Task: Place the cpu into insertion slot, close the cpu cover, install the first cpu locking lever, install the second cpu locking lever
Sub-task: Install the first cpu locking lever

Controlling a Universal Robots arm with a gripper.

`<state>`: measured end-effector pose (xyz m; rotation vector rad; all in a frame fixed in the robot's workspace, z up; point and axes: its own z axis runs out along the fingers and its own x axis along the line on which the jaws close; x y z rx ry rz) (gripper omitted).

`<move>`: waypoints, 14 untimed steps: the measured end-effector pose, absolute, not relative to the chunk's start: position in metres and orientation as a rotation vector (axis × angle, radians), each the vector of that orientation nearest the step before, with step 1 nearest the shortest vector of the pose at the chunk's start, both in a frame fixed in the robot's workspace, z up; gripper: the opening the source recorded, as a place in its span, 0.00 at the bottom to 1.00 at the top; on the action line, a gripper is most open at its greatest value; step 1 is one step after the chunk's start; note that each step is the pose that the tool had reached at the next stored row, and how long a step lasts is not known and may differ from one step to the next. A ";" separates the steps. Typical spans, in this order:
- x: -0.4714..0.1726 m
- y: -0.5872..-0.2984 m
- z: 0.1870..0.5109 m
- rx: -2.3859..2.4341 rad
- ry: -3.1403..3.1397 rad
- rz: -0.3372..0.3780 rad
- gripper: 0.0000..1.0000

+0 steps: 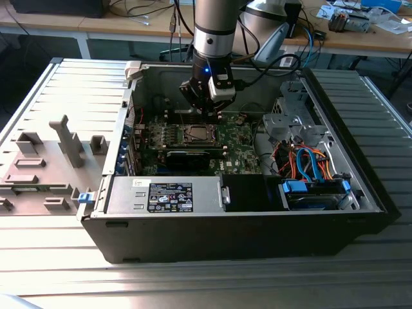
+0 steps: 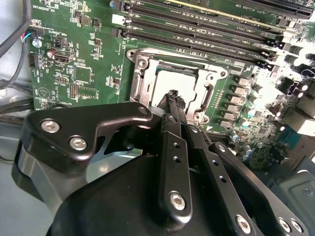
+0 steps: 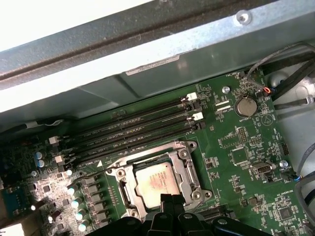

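Silver metal shines around the insertion slot (image 3: 155,179) on the green board (image 3: 236,147). The cpu (image 3: 156,183) already sits flat inside it, with the cpu cover (image 2: 179,81) lying down over it like a picture frame. In both wrist views the gripper (image 2: 173,98) hangs just above one edge of the cover. Its two black fingers are pressed tight together, and nothing is between them.

What could go wrong? I think the fingertips could slip off the thin metal and scrape the shiny chip face, because they are so close to it. They could also bump the little silver parts (image 3: 78,204) standing in a row beside the slot.

Room to move is small. The four long memory slots (image 3: 133,130) run just beside one side of the slot. In the exterior view, the arm (image 1: 212,32) reaches down inside the dark computer case (image 1: 360,187), with the back wall (image 1: 161,80) near it and a long black card (image 1: 190,156) close on the other side. Straight up looks like the most open way.
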<state>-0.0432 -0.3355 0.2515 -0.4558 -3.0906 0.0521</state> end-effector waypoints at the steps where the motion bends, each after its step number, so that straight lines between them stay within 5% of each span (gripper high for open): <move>1: -0.043 -0.336 0.252 -0.455 -3.091 0.052 0.11; 14: -0.043 -0.336 0.252 -0.429 -3.095 0.052 0.11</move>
